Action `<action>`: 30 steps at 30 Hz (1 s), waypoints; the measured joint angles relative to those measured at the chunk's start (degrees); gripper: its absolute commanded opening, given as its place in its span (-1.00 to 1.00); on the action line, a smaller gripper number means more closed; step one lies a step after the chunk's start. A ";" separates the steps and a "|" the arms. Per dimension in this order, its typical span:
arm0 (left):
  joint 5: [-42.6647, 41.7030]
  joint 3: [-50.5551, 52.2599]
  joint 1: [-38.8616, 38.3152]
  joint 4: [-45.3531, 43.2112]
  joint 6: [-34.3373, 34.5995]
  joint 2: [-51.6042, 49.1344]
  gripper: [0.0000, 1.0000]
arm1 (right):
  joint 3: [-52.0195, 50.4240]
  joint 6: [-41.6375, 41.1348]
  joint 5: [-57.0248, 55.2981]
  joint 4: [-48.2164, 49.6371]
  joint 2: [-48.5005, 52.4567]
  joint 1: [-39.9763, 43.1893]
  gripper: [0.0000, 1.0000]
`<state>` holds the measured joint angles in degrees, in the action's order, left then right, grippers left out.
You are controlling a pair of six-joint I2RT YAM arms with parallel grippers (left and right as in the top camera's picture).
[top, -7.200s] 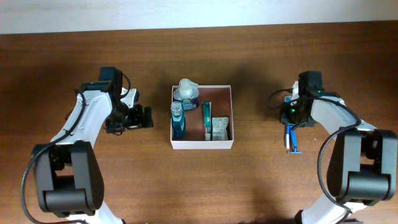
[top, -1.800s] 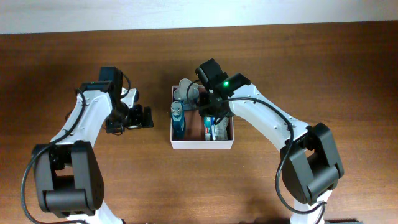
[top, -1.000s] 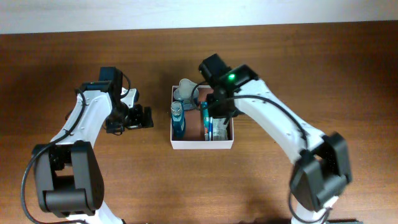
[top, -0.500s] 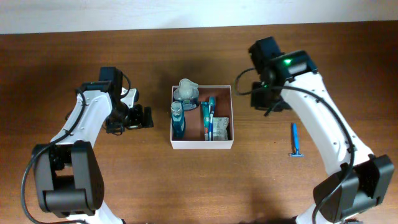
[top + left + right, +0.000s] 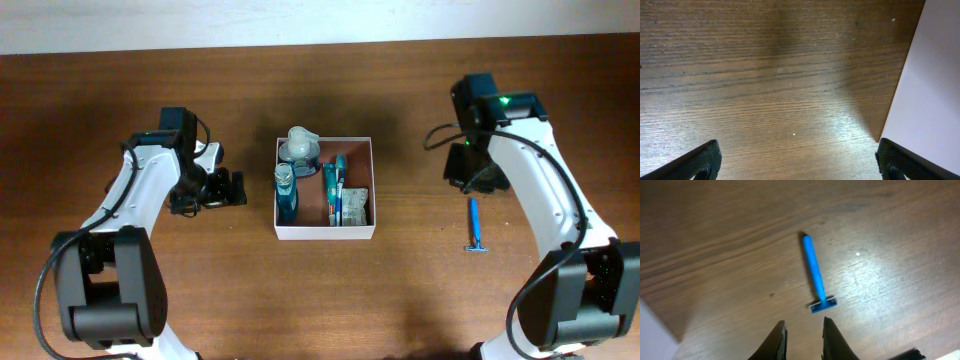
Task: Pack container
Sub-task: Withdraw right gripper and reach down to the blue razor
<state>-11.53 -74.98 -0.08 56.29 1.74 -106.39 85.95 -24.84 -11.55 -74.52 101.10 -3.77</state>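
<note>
Right of the container (image 5: pixel 365 189) — which sits mid-table holding bottles and tubes — your right gripper (image 5: pixel 803 339) hovers nearly closed and empty above the blue razor (image 5: pixel 814 276). Left of the container, your left gripper (image 5: pixel 796 162) gapes wide.

The overhead camera looks straight down; both wrist cameras face the brown wooden table (image 5: pixel 200 290) closely, the right one sharing the slim blue plastic razor (image 5: pixel 813 275).

One box (image 5: pixel 324 232), one razor (image 5: pixel 476 226), two bottles (image 5: pixel 286 190) (image 5: pixel 299 146), one toothpaste tube (image 5: pixel 332 190), two robot arms (image 5: pixel 140 195) (image 5: pixel 540 190), one table (image 5: pixel 400 300)
</note>
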 measured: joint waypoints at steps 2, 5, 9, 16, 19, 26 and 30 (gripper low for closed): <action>0.00 0.00 0.00 0.00 0.00 0.00 0.99 | -2.73 0.31 0.02 2.12 0.00 1.68 -0.65; 0.00 0.00 0.00 0.00 0.00 0.00 0.99 | -6.86 1.64 0.55 6.14 0.00 3.93 -0.65; 0.02 0.00 0.00 -0.02 0.00 0.00 0.99 | -12.33 4.96 4.04 11.56 0.00 7.04 -0.63; 0.00 0.00 0.00 0.00 0.00 0.00 0.99 | -19.23 10.71 8.72 17.05 0.00 12.20 -0.60; 0.00 0.00 0.00 0.00 0.00 0.00 0.99 | -21.14 13.07 9.25 19.19 0.00 12.74 -0.55; 0.02 0.00 0.00 0.00 0.00 0.00 0.99 | -26.60 15.65 9.75 26.56 0.00 12.74 -0.38; 0.02 0.00 0.00 -0.02 0.00 0.00 0.99 | -29.94 16.06 9.68 31.19 -0.26 12.74 -0.38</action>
<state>-11.51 -74.98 -0.08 56.27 1.74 -106.39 56.01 -8.78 -1.87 -43.33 100.84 8.97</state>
